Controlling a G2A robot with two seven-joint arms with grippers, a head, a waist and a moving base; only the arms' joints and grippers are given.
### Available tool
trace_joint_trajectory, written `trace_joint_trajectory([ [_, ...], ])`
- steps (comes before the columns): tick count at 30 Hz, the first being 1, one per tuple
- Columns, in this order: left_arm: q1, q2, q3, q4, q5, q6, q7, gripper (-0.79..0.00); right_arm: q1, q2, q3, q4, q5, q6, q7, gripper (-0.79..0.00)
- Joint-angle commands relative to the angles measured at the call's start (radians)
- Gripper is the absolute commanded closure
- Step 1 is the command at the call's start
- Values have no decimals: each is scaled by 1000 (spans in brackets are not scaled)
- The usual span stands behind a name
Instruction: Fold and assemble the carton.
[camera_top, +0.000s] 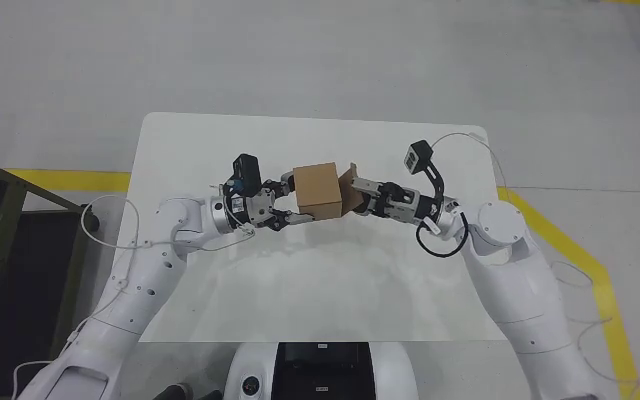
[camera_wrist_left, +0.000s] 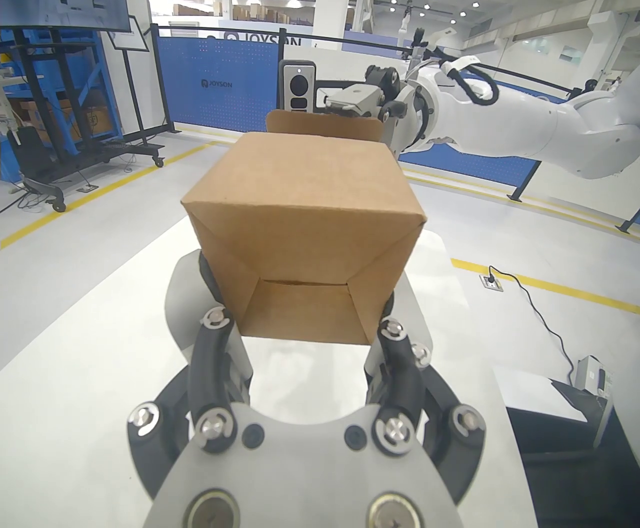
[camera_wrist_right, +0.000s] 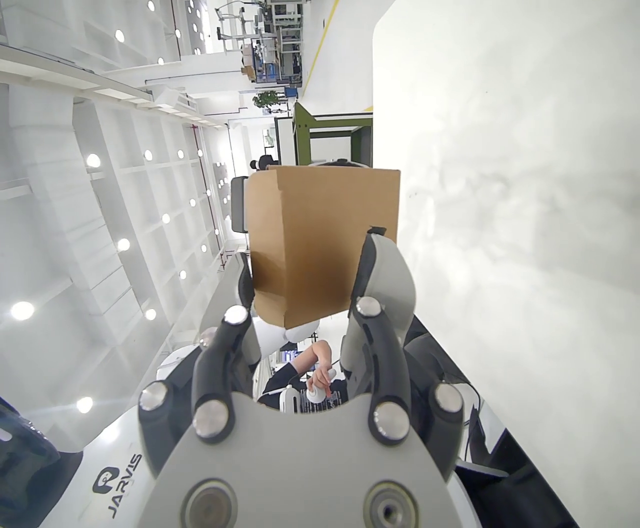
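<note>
1. The brown carton (camera_top: 318, 190) is held well above the white table (camera_top: 330, 290), a little toward 12 o'clock from the table's middle. It is carried between your two arms.
2. Your left gripper (camera_top: 285, 203) is at the carton's 9 o'clock end. Its fingers (camera_wrist_left: 207, 350) are clenched on either side of that end, grasping the carton.
3. Your right gripper (camera_top: 355, 198) is at the 3 o'clock end and also grasps the carton, with one finger (camera_wrist_right: 382, 280) pressed on a side wall.
4. Done, as far as it appears: the walls are squared up into a box shape. The flaps at the 9 o'clock end are folded inward and form a shallow recess.
5. Left to do, by my reading: an open flap (camera_top: 348, 175) sticks out at the 3 o'clock end, pointing toward 1 o'clock. That end looks unclosed, so it likely needs folding and tucking. I judge the task past its halfway point.
</note>
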Motion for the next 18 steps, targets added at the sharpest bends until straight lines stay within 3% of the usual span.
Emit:
trace_joint_trajectory([
  [1, -1, 0, 0, 0, 0, -2, -1, -252, 2, 1, -3, -1, -3, 4, 1, -329],
  [18, 6, -1, -13, -6, 11, -4, 16, -252, 3, 9, -14, -34, -48, 19, -49, -320],
])
